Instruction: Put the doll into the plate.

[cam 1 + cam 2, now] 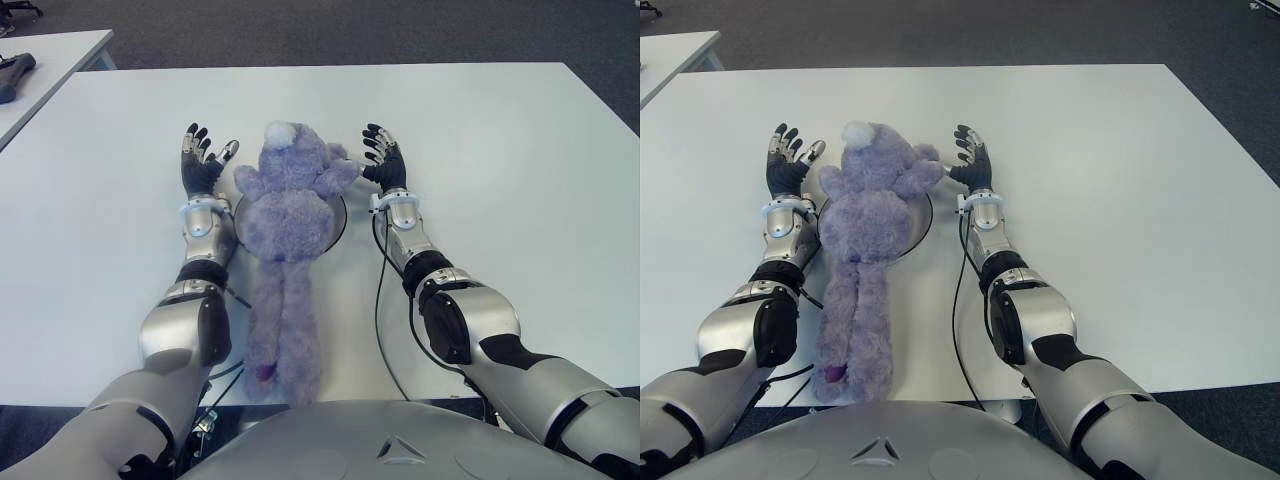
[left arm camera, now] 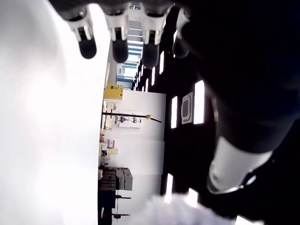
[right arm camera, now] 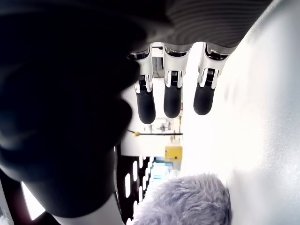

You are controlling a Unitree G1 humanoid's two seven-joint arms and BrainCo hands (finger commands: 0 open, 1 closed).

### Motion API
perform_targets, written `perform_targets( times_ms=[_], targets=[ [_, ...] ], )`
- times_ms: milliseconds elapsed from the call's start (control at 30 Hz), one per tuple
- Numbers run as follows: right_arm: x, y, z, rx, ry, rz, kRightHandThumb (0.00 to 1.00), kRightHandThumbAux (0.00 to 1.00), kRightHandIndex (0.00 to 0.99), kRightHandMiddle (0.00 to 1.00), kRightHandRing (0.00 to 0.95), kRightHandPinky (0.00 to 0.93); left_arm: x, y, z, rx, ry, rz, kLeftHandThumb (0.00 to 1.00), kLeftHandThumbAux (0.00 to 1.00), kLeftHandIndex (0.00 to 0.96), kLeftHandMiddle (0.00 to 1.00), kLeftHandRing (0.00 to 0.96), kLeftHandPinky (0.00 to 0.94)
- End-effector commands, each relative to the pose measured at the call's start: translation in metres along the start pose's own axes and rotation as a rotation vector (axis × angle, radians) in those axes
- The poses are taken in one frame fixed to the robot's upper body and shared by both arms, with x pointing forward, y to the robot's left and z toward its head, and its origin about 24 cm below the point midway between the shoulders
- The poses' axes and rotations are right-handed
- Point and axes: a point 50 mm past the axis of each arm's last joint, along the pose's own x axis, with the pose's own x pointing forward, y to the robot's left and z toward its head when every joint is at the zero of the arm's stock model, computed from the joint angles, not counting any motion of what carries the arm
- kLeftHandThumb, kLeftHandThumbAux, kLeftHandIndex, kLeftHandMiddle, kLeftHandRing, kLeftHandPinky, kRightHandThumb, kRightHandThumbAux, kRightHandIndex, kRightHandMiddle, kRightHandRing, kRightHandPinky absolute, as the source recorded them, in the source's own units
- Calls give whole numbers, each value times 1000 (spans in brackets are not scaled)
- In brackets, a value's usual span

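Note:
A fuzzy purple doll point(image 1: 290, 205) lies face down between my two arms. Its head and body cover a round white plate with a dark rim point(image 1: 342, 222). Its long legs trail off the plate toward me across the white table point(image 1: 480, 140). My left hand point(image 1: 200, 160) stands just left of the doll's head, fingers spread, holding nothing. My right hand point(image 1: 383, 158) stands just right of the head, next to one fuzzy arm point(image 3: 187, 201), fingers straight and apart from it.
A second white table point(image 1: 50, 65) stands at the far left with a dark object point(image 1: 15, 72) on it. Black cables point(image 1: 380, 300) run along my right forearm. Dark floor lies beyond the table's far edge.

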Motion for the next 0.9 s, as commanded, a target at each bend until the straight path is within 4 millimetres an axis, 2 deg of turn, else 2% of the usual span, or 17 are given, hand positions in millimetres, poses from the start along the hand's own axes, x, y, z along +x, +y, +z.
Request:
perform_targets(
  times_ms=[33,900],
  targets=[
    [-76,14,-98,27,438,0,44,964,152,192,171,175,-107,40,-113,47,462,123,0,794,68,112,80,53],
    [-76,13,-98,42,431,-4,71,977,160,209,183,187,-108,38,-113,43,460,136,0,768,84,118,87,60]
  ],
)
